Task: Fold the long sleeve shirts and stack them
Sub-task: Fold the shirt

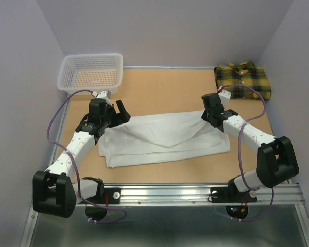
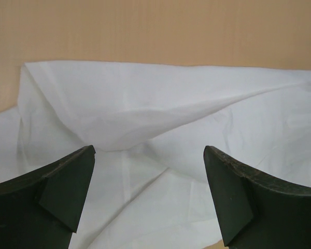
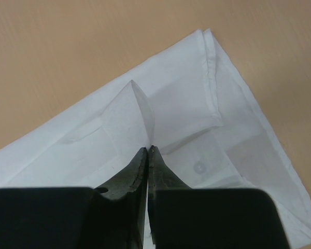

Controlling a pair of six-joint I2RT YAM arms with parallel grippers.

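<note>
The white shirt (image 1: 165, 139) lies in the middle of the bench (image 1: 165, 87), folded into a long strip with loose, bumpy cloth on top. The left tool (image 1: 122, 112) hangs wide open over its left end and holds nothing. The right tool (image 3: 147, 150) is pinched tight on a little fold at the right end. In the far right corner, the plaid shirt (image 1: 243, 81) sits folded up, so that one looks done. The white shirt needs more folds, then stacking. A basket (image 1: 91, 60) sits far left.
</note>
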